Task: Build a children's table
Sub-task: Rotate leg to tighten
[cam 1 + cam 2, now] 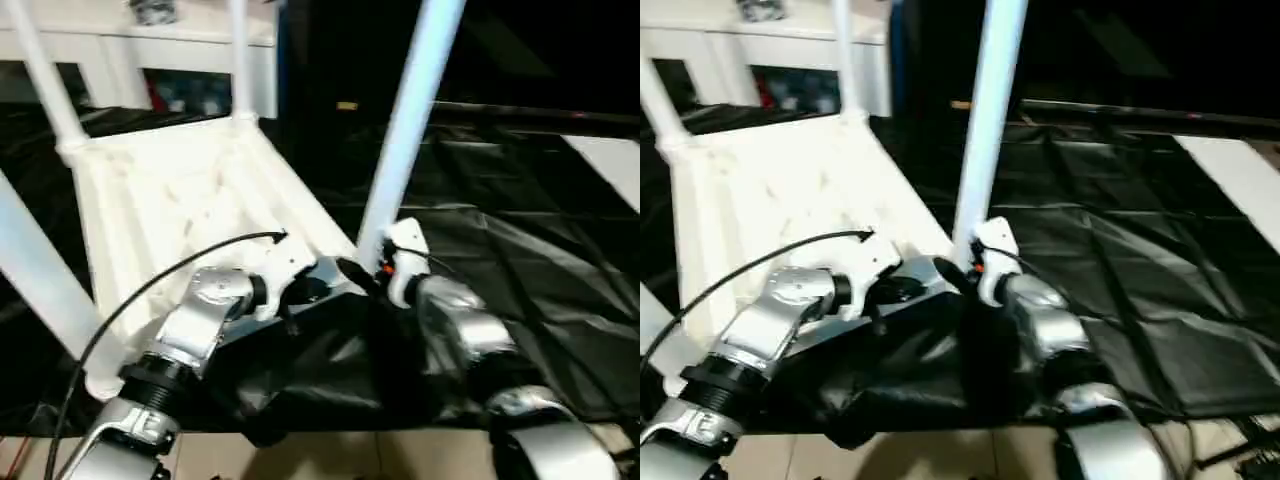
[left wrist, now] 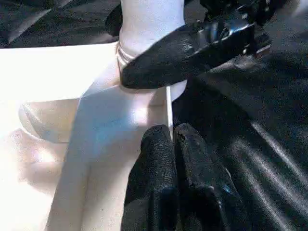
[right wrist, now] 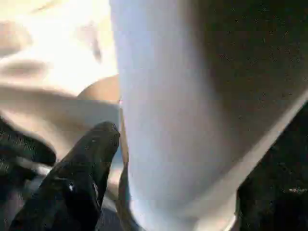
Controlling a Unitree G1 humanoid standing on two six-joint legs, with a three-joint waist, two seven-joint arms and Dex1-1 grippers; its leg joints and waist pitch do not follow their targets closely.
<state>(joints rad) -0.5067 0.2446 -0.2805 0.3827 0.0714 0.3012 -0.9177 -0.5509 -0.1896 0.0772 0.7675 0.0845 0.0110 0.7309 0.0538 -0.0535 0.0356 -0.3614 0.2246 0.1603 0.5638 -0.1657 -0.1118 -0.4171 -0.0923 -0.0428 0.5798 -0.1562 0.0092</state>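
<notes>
Altogether four legs (image 1: pixel 408 120) stand; left gripper (image 2: pixel 174 137) closed, right gripper (image 2: pixel 159 77) partly open.

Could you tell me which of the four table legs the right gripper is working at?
The near right leg, the one rising beside the right gripper at the tabletop's near right corner; the other three stand away from it.

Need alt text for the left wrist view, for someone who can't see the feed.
A white table leg stands in the corner socket of the upturned white table top, with one black finger of the right gripper lying across its base. The left gripper, fingers shut, rests at the top's edge beside black sheeting.
</notes>
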